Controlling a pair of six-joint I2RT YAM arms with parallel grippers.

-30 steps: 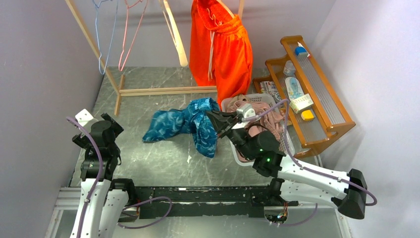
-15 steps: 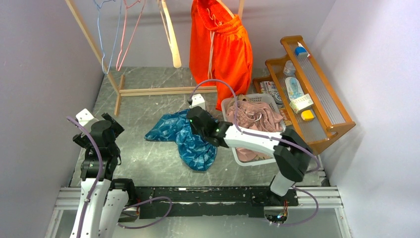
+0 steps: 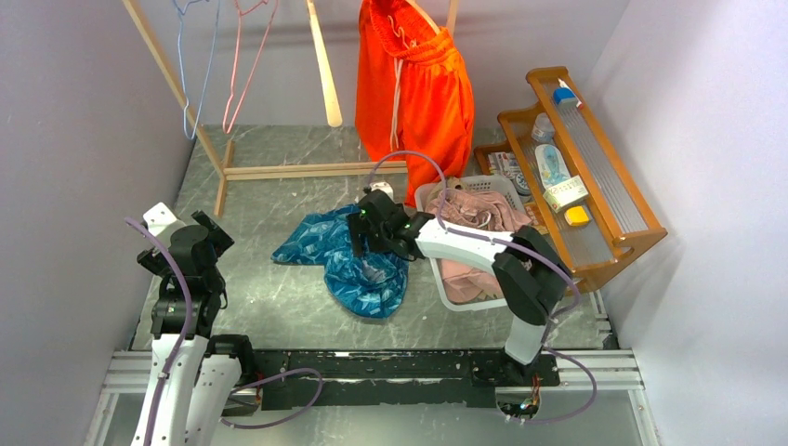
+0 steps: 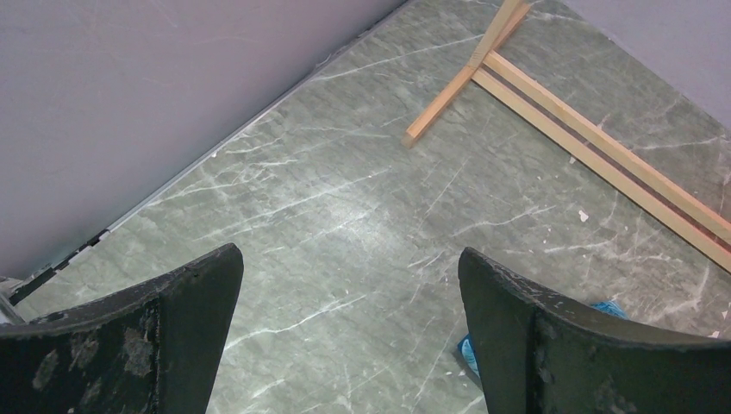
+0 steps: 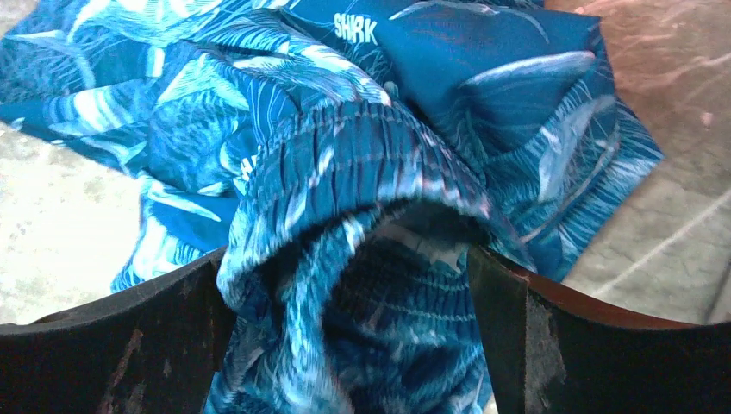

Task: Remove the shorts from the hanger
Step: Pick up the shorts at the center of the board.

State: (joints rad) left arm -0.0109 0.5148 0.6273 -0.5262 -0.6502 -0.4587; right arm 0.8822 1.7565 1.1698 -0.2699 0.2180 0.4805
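1. Top view: the orange shorts (image 3: 413, 88) hang from a hanger on the wooden rack (image 3: 279, 170), so that pair isn't off yet. Three bare hangers dangle further left along the same rack: a blue one (image 3: 189, 84), a pink one (image 3: 243, 65) and a wooden one (image 3: 325, 79).
2. In the same view the blue shorts (image 3: 367, 279) lie crumpled on the table (image 3: 279, 307), just left of the white basket (image 3: 488, 184). The basket holds a heap of pink and tan shorts (image 3: 474, 223). The right gripper (image 3: 362, 243) points down right into the blue heap. The left arm (image 3: 186, 269) sits folded up near the left wall, well away from all the clothes. A wooden shelf (image 3: 604, 214) with small stuff on it sits at the right.
3. Left wrist view: the left gripper (image 4: 349, 259) is spread wide with nothing in it, just grey marble tabletop below. A foot of the rack shows at the upper right, and a tiny scrap of blue fabric peeks out beside the right finger.
4. Right wrist view: the right gripper (image 5: 345, 259) is also spread wide. The stretchy waistband of the blue shorts bunches up between its fingers (image 5: 129, 345), filling the gap. White "SHRK" lettering shows on the fabric further back.
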